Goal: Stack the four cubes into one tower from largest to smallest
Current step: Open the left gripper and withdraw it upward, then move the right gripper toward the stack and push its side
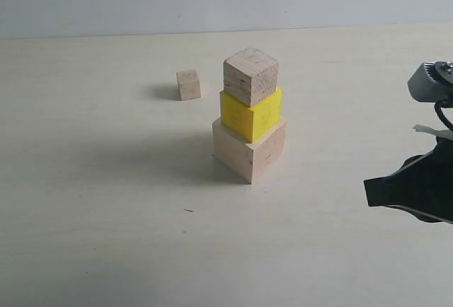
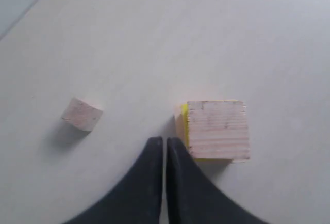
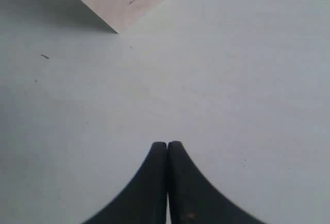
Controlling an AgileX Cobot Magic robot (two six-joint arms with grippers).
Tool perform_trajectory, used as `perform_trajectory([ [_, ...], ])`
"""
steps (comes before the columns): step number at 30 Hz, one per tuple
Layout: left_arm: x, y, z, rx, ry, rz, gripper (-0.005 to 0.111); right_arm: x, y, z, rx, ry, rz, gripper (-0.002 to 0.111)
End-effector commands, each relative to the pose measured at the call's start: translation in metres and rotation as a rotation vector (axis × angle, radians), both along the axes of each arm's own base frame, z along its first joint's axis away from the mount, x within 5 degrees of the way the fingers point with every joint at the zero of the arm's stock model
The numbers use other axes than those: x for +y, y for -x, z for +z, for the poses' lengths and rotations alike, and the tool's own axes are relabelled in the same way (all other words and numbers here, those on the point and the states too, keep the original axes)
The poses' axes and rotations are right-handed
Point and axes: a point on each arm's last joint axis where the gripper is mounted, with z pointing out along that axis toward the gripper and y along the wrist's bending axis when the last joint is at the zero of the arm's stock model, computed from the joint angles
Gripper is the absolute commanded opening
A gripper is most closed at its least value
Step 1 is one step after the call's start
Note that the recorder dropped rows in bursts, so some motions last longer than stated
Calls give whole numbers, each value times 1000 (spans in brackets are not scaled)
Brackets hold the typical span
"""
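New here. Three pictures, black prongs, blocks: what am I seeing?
A robot with two arms, each ending in a two-finger gripper. The exterior view is from a camera off the arms; the other two are from cameras on the wrists. On the pale table, a large pale wooden cube carries a bright yellow cube, with a darker grainy wooden cube on top. A small pale wooden cube sits apart. The black prongs are the left gripper and the right gripper, both shut, holding nothing.
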Motion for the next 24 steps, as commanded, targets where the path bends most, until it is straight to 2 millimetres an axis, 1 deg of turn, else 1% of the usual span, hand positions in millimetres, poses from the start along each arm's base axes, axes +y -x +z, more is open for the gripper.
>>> perform_trajectory([
  [1,15,4,13,-29,-40,25,0,2,-5,4,-46,-10,2,0],
  [4,23,-1,15,-30,-36,48,0,4,-11,1,-62,-11,-7,0],
  [7,31,-4,12,-12,-34,81,0,7,-21,-5,-77,-7,-20,0],
  [10,37,-2,7,14,-42,93,0,11,-31,-15,-66,-7,-49,0],
  [12,46,0,1,39,-61,108,0,13,-37,-23,-45,-8,-77,0],
  [17,73,-1,-7,3,16,175,0,19,-50,-36,-39,-29,-125,0],
  [19,83,1,-13,-1,56,203,0,22,-57,-37,-26,-45,-149,0],
  [23,98,17,-34,21,126,244,0,32,-76,-35,-24,-83,-189,0],
  [24,100,21,-36,13,140,248,0,35,-81,-35,-19,-89,-196,0],
])
